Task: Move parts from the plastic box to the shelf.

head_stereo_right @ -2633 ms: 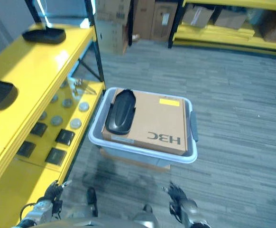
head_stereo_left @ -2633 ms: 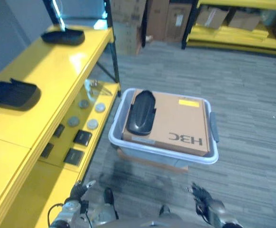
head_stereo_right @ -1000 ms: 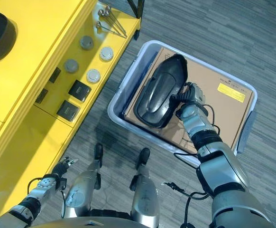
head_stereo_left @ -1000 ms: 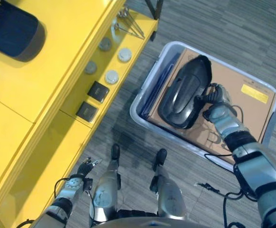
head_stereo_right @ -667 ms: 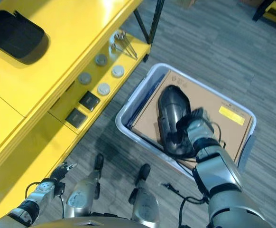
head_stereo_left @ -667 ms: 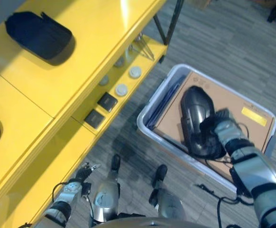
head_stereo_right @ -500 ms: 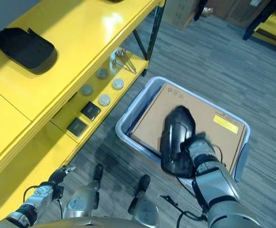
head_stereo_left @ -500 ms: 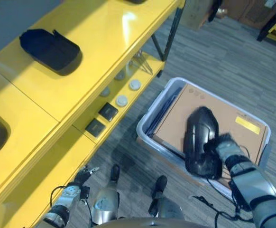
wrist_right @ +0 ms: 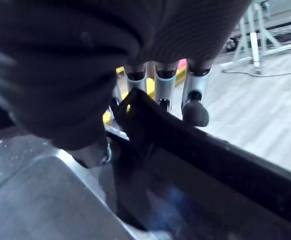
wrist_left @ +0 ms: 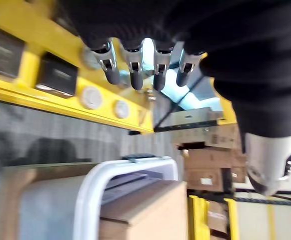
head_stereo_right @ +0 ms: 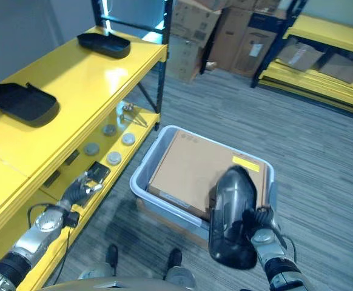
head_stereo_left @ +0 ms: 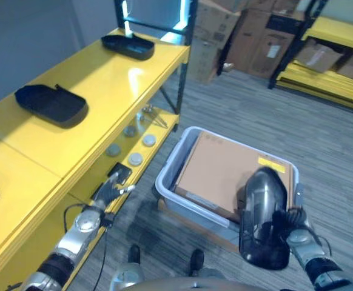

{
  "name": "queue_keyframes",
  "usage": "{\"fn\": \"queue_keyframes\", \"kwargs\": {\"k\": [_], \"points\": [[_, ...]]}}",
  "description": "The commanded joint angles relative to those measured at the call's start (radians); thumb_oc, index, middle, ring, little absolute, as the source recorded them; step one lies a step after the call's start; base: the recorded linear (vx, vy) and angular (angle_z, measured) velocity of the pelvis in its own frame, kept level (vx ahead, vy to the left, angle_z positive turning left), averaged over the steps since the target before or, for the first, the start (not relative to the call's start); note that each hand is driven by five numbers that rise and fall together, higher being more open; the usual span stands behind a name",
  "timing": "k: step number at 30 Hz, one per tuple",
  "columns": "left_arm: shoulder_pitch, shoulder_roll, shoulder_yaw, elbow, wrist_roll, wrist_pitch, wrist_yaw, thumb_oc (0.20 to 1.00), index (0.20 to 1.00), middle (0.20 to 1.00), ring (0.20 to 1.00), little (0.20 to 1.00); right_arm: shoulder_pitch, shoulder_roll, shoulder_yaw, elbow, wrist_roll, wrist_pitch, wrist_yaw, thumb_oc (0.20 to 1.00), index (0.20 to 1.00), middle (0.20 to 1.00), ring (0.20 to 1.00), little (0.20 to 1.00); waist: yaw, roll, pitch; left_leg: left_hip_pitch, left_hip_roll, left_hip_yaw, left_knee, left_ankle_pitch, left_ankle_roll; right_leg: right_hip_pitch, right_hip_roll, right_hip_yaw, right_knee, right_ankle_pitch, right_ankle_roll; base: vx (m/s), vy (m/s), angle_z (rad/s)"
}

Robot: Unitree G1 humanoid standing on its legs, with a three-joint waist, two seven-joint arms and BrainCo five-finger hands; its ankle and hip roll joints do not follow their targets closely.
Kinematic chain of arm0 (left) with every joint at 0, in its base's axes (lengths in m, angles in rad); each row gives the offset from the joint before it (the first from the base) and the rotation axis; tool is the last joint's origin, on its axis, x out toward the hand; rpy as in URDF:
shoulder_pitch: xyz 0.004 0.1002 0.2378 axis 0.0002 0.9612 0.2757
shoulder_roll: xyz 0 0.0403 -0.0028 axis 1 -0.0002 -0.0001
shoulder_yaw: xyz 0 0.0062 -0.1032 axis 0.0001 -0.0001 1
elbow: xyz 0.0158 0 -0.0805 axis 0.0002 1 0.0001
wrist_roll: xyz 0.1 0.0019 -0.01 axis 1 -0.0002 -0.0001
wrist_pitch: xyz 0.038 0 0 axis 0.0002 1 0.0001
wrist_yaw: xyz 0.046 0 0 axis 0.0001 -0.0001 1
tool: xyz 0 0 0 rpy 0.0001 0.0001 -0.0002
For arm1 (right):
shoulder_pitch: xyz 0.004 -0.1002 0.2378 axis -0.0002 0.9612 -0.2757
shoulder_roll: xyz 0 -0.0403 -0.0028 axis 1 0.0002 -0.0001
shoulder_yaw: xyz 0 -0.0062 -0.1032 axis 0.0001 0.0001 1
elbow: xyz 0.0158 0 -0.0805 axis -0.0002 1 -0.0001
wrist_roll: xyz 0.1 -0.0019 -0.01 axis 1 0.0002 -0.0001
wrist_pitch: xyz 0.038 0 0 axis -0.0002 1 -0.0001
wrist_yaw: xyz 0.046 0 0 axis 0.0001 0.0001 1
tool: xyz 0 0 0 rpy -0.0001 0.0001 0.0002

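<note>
Three black trays (head_stereo_left: 50, 104) and (head_stereo_left: 128, 46) already sit on the top of the yellow shelf (head_stereo_left: 104, 91) at the left, with small round discs (head_stereo_left: 135, 159) and flat dark pads (head_stereo_left: 121, 173) on the lower level. The left robot hand (head_stereo_left: 111, 188) hangs just beside that lower level, its fingers (wrist_left: 133, 67) straight and relaxed, holding nothing.

Toward the middle, the plastic box (head_stereo_left: 170, 182) stands on the floor with a brown carton (head_stereo_left: 225, 173) inside. A yellow label (head_stereo_left: 272, 164) sits on the carton's top; its writing is too small to make out, and I read no other print.

At the right, the long black part (head_stereo_left: 262, 218) is up out of the box, hanging over its near right corner. The right robot hand (head_stereo_left: 293, 225) grips it along one edge, and its wrist view shows fingers (wrist_right: 194, 102) curled over the part's thin rim.

My worry is that the grip appears to sit at one side of a long shell, so the part could twist or slip free on the swing across to the shelf. The free end might also clip the box rim or the shelf edge if carried low. It would probably need laying down flat on the bare shelf top, apart from the trays.
</note>
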Motion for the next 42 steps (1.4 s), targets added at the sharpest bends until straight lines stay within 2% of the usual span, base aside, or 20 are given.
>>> {"fn": "queue_keyframes", "kwargs": {"k": [1, 4, 6, 12, 16, 21, 24, 30, 39, 42], "points": [[-0.113, -0.024, -0.006, 0.014, -0.054, 0.019, -0.04, 1.0, 1.0, 1.0, 1.0, 1.0, -0.122, -0.132, -0.039, -0.1, -0.208, -0.037, -0.102, 0.2, 0.2, 0.2, 0.2, 0.2, 0.007, 0.013, 0.005, 0.019, 0.024, 0.054, -0.001, -0.111, 0.002, 0.093, -0.029, -0.012, 0.003, -0.131, 0.041, -0.04, -0.014, -0.24], [-0.154, -0.038, -0.024, -0.027, -0.091, 0.04, -0.054, 1.0, 1.0, 1.0, 1.0, 1.0, -0.142, -0.159, -0.035, -0.201, -0.286, -0.016, -0.12, 0.2, 0.2, 0.2, 0.2, 0.2, -0.004, 0.01, -0.004, 0.026, 0.027, 0.062, -0.001, -0.116, 0.003, 0.1, -0.025, -0.004, 0.003, -0.138, 0.041, -0.03, -0.01, -0.15], [-0.197, -0.06, -0.047, -0.059, -0.124, 0.046, -0.067, 1.0, 1.0, 1.0, 1.0, 1.0, -0.185, -0.179, -0.017, -0.259, -0.324, -0.025, -0.147, 0.2, 0.2, 0.2, 0.2, 0.2, -0.017, 0.007, -0.013, 0.037, 0.03, 0.072, -0.001, -0.122, 0.004, 0.107, -0.023, 0.003, 0.003, -0.145, 0.041, -0.03, -0.005, -0.07], [-0.313, -0.118, -0.115, -0.073, -0.09, 0.018, -0.01, 1.0, 1.0, 1.0, 1.0, 1.0, -0.336, -0.195, 0.046, -0.349, -0.3, -0.037, -0.158, 0.2, 0.2, 0.2, 0.2, 0.2, -0.038, -0.003, -0.033, 0.054, 0.034, 0.085, -0.001, -0.134, 0.007, 0.118, -0.014, 0.021, 0.003, -0.158, 0.038, -0.03, -0.007, -0.12], [-0.359, -0.17, -0.15, -0.069, -0.068, 0.013, 0.013, 1.0, 1.0, 1.0, 1.0, 1.0, -0.411, -0.14, 0.085, -0.407, -0.273, -0.053, -0.154, 0.2, 0.2, 0.2, 0.2, 0.2, -0.046, -0.006, -0.041, 0.06, 0.037, 0.09, -0.001, -0.139, 0.007, 0.12, -0.01, 0.029, 0.003, -0.164, 0.037, -0.01, -0.008, -0.04], [-0.371, -0.2, -0.175, -0.054, -0.082, 0.021, 0.026, 1.0, 1.0, 1.0, 1.0, 1.0, -0.453, -0.083, 0.128, -0.434, -0.277, -0.072, -0.138, 0.2, 0.2, 0.2, 0.2, 0.2, -0.043, -0.006, -0.044, 0.062, 0.037, 0.093, -0.001, -0.143, 0.008, 0.121, -0.008, 0.029, 0.003, -0.167, 0.035, -0.01, 0.002, -0.06], [-0.374, -0.208, -0.183, -0.037, -0.067, 0.004, 0.027, 1.0, 1.0, 1.0, 1.0, 1.0, -0.47, -0.059, 0.146, -0.447, -0.288, -0.078, -0.115, 0.2, 0.2, 0.2, 0.2, 0.2, -0.042, -0.005, -0.046, 0.063, 0.036, 0.095, -0.001, -0.145, 0.008, 0.121, -0.008, 0.028, 0.003, -0.168, 0.034, 0.0, 0.004, -0.03], [-0.394, -0.197, -0.199, -0.038, 0.044, -0.012, 0.022, 1.0, 1.0, 1.0, 1.0, 1.0, -0.504, -0.018, 0.2, -0.466, -0.282, -0.114, -0.071, 0.2, 0.2, 0.2, 0.2, 0.2, -0.034, -0.004, -0.047, 0.061, 0.036, 0.095, -0.001, -0.146, 0.008, 0.118, -0.01, 0.025, 0.003, -0.168, 0.036, 0.0, 0.0, 0.0], [-0.401, -0.177, -0.205, -0.026, 0.086, 0.002, 0.042, 1.0, 1.0, 1.0, 1.0, 1.0, -0.518, 0.014, 0.233, -0.564, -0.24, -0.179, 0.001, 0.2, 0.2, 0.2, 0.2, 0.2, -0.028, -0.004, -0.046, 0.064, 0.03, 0.088, -0.001, -0.15, 0.011, 0.122, -0.011, 0.024, 0.003, -0.169, 0.035, 0.0, 0.0, 0.0], [-0.406, -0.182, -0.204, -0.003, 0.095, -0.007, 0.04, 1.0, 1.0, 1.0, 1.0, 1.0, -0.524, 0.029, 0.25, -0.604, -0.241, -0.199, 0.058, 0.2, 0.2, 0.2, 0.2, 0.2, -0.028, -0.006, -0.047, 0.066, 0.029, 0.087, -0.001, -0.153, 0.012, 0.122, -0.01, 0.026, 0.003, -0.17, 0.036, 0.0, 0.0, 0.0]]}}
